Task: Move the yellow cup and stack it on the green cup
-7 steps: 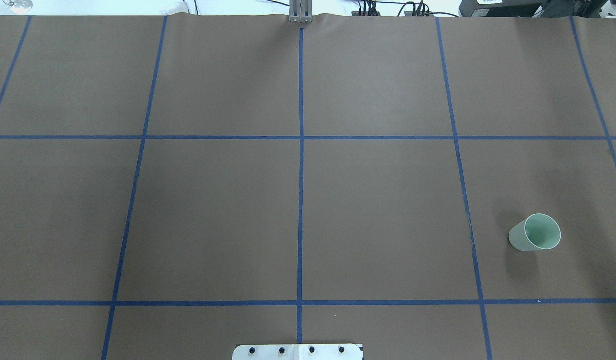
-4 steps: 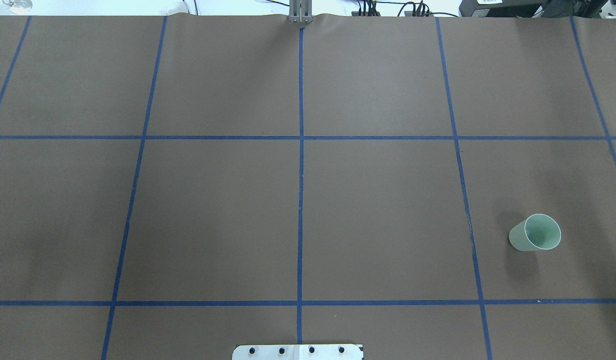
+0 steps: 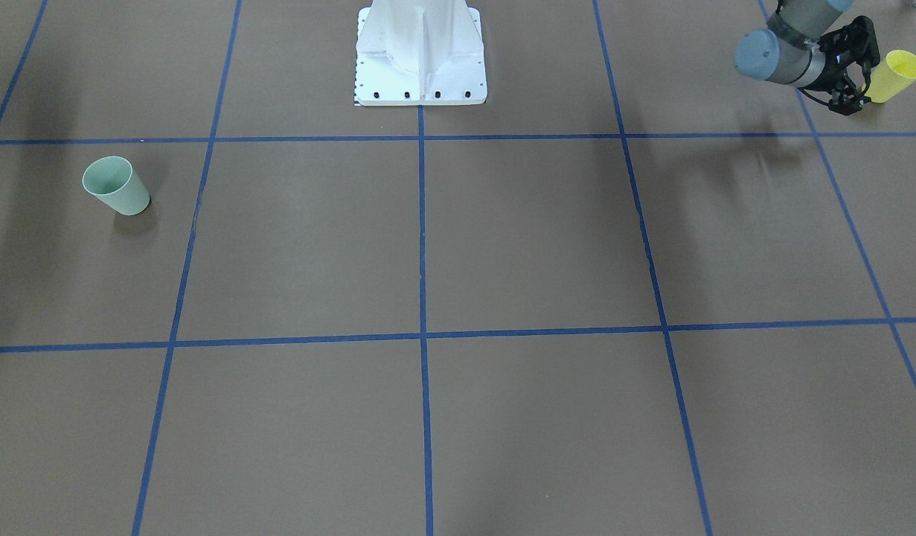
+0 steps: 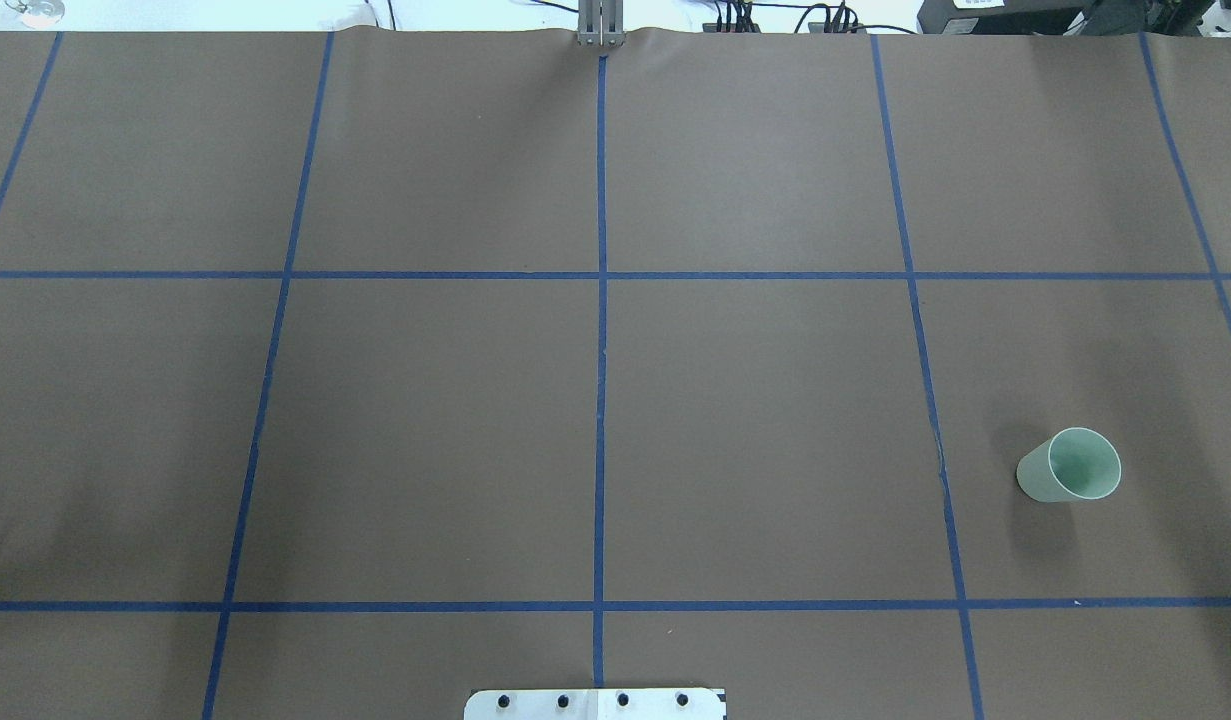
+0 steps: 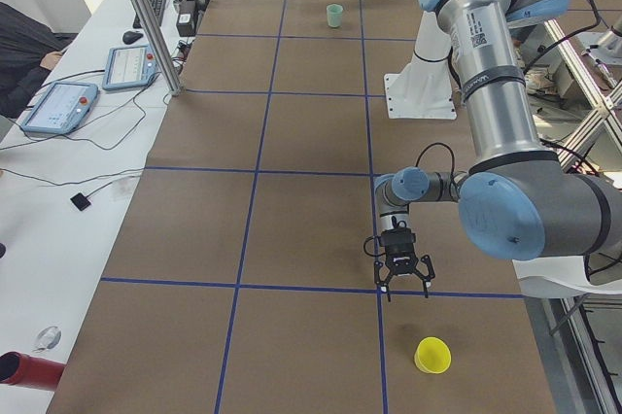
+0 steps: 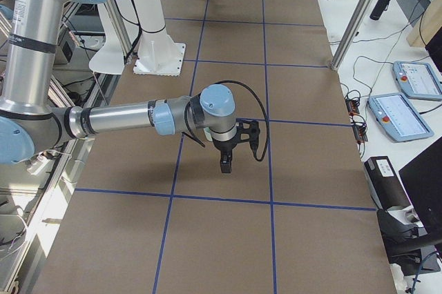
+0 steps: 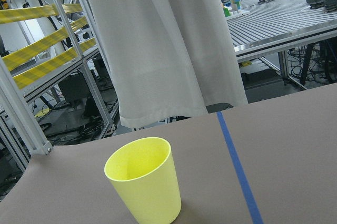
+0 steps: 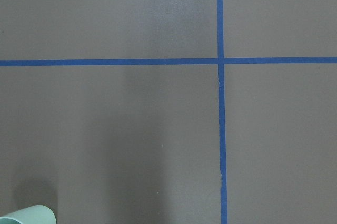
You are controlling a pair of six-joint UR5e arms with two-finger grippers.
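Exterior left: your left pincer (image 5: pixel 403 286) wide, near yellow cup (image 5: pixel 432 355).
Right pincer (image 6: pixel 223 167): gap, cannot tell.
Green cup (image 3: pixel 115 186): upright, well apart.
Base (image 3: pixel 420 52): between cups, at surface (image 3: pixel 502 246) edge.

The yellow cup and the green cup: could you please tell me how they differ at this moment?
The yellow cup is bright yellow, the green cup pale mint. The yellow cup stands at the end of the table on the robot's left, near the left pincer; the green cup stands far off on its right. Both are upright, tapered, handleless, and neither is gripped.
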